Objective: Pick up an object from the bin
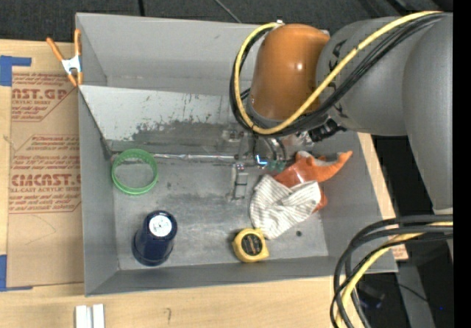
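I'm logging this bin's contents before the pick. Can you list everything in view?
bin: one, grey metal, centre of view
ring: one, green, bin floor, left side
container: one, dark blue with a white top, near left corner
tape measure: one, yellow, near wall, middle
cloth: one, white with fine stripes, crumpled, right of centre
orange thing: one, kind unclear, right side, partly under the cloth and the arm
arm: one, grey with yellow and black cables, reaching in from the right
cover: one, orange, on the wrist
jaws: one pair, metal, down at the bin's middle, by the cloth's upper left edge
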`<action>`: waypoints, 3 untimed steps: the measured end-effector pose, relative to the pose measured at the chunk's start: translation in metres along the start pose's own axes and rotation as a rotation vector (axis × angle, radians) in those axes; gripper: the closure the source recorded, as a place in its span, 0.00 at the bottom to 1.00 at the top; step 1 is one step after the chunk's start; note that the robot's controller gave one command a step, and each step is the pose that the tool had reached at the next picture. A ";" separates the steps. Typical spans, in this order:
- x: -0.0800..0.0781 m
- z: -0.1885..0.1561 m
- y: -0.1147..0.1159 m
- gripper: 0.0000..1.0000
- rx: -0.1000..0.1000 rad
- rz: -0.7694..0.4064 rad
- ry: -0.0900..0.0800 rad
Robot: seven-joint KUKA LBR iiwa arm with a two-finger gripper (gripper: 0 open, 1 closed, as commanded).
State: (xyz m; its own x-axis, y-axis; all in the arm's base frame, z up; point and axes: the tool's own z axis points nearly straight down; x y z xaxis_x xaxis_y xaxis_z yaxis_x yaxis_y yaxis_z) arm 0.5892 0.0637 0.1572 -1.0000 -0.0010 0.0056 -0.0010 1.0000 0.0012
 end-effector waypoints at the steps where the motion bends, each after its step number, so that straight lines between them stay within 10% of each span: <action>1: -0.001 -0.005 0.000 0.00 0.000 0.000 -0.007; 2: 0.001 -0.007 -0.001 0.00 -0.001 -0.005 -0.005; 3: 0.014 -0.040 -0.009 0.00 0.002 -0.255 -0.010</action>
State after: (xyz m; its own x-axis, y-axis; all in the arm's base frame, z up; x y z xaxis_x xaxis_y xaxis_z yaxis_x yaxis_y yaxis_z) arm 0.5751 0.0545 0.1973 -0.9674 -0.2534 -0.0048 -0.2534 0.9674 -0.0007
